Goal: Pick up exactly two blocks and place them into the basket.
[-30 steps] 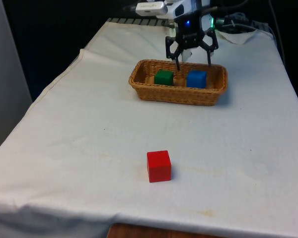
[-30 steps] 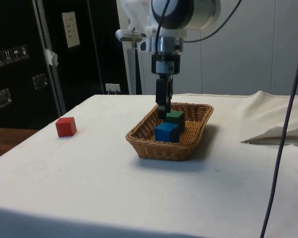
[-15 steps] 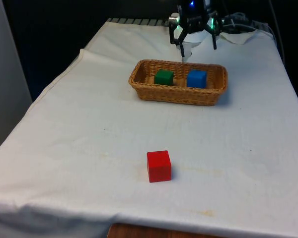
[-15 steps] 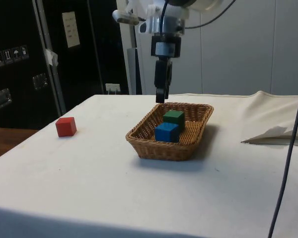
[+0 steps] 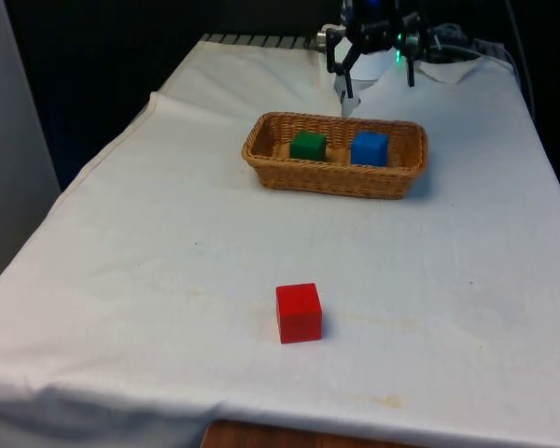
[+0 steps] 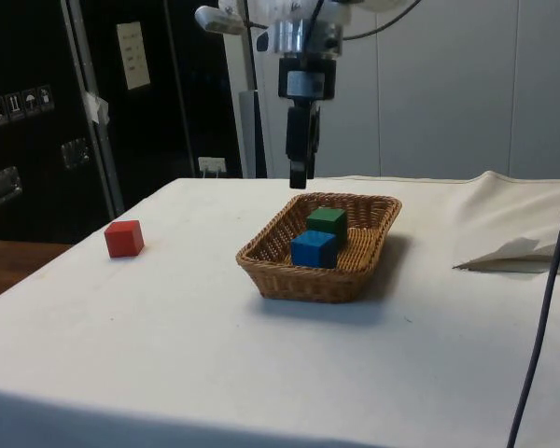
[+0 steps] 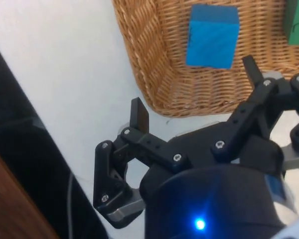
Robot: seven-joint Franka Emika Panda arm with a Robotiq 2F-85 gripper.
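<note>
A wicker basket [image 5: 392, 182] [image 6: 273, 276] [image 7: 154, 74] stands on the far half of the table. Inside it sit a green block [image 5: 308, 146] [image 6: 328, 224] and a blue block [image 5: 370, 148] [image 6: 314, 248] [image 7: 213, 35], side by side. A red block [image 5: 299, 313] [image 6: 124, 238] lies alone on the cloth near the table's front edge. My gripper [image 5: 376, 77] [image 6: 299, 177] [image 7: 194, 89] hangs open and empty, well above the basket's far rim, with nothing between its fingers.
White cloth covers the table. A rumpled fold of cloth [image 5: 448, 65] [image 6: 523, 252] lies behind the basket near the far end. A dark cable [image 6: 541, 280] hangs down at the side view's right.
My gripper has risen straight up from just over the basket's blocks to well above its far rim, still open. The blocks have not moved.
</note>
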